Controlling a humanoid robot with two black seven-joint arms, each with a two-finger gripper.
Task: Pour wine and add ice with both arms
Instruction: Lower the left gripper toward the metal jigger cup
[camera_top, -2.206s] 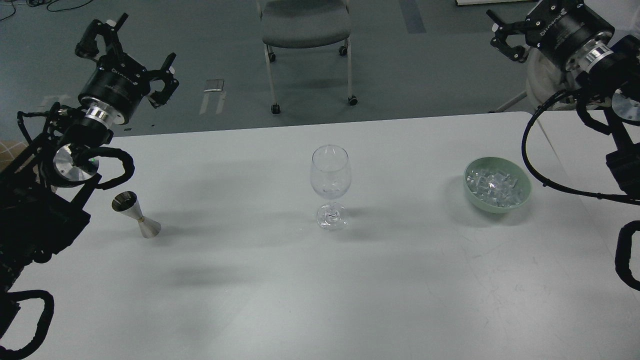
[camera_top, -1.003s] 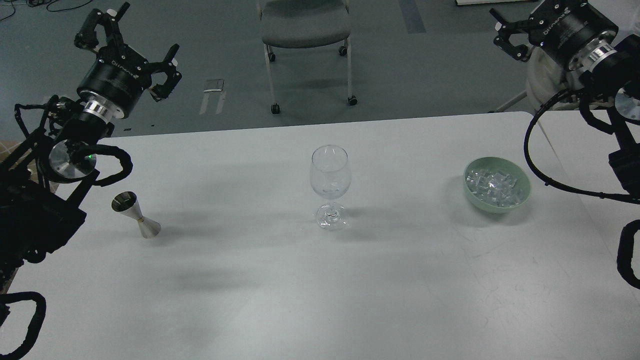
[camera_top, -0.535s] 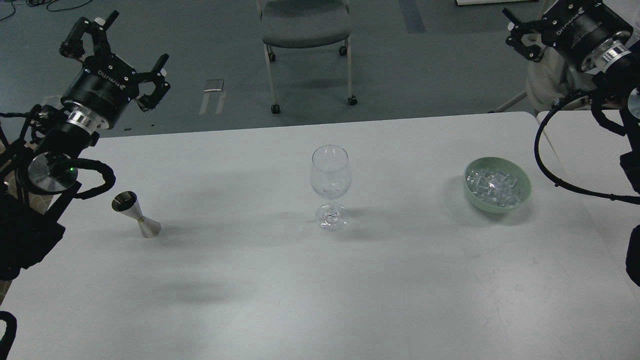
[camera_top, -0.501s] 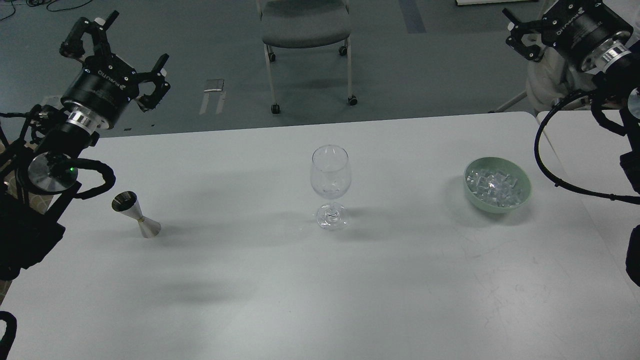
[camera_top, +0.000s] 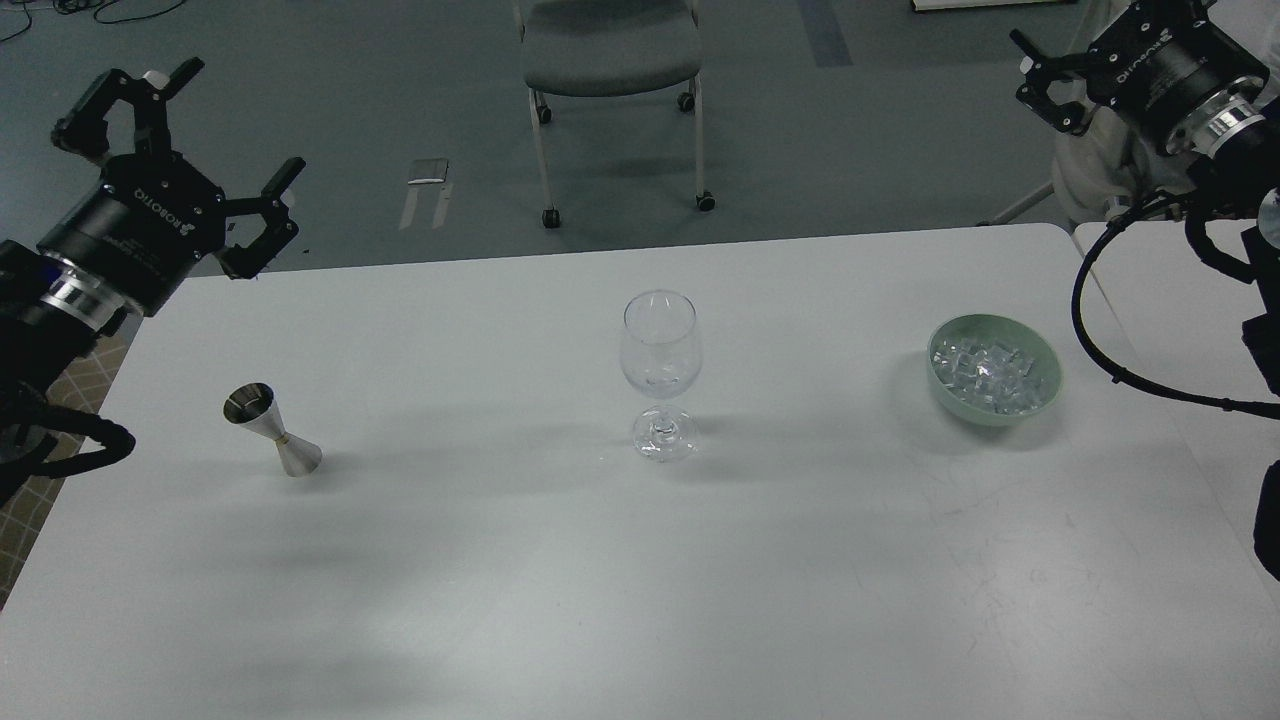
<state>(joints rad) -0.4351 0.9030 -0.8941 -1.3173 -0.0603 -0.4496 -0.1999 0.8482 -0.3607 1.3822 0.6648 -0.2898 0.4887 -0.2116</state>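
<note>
A clear wine glass (camera_top: 660, 350) stands upright at the middle of the white table (camera_top: 600, 580). A steel jigger (camera_top: 270, 428) stands at the left. A mint green bowl (camera_top: 1040, 395) at the right holds the ice (camera_top: 985, 370), many small clear cubes. I cannot make out the wine in the jigger or in the glass. My left gripper (camera_top: 190, 145) is open and empty, raised beyond the table's far left corner, above and behind the jigger. My right gripper (camera_top: 1085, 40) is open and empty, high at the top right, behind the bowl and partly cut off by the frame's edge.
A grey wheeled chair (camera_top: 610, 50) stands on the floor beyond the table's far edge. A second white table (camera_top: 1170, 290) adjoins at the right, where my right arm's cable (camera_top: 1085, 330) loops down near the bowl.
My left arm has swung left and lower, its gripper now nearer the view's left edge. My right gripper has drifted a little to the right. Glass, jigger and bowl have not moved.
</note>
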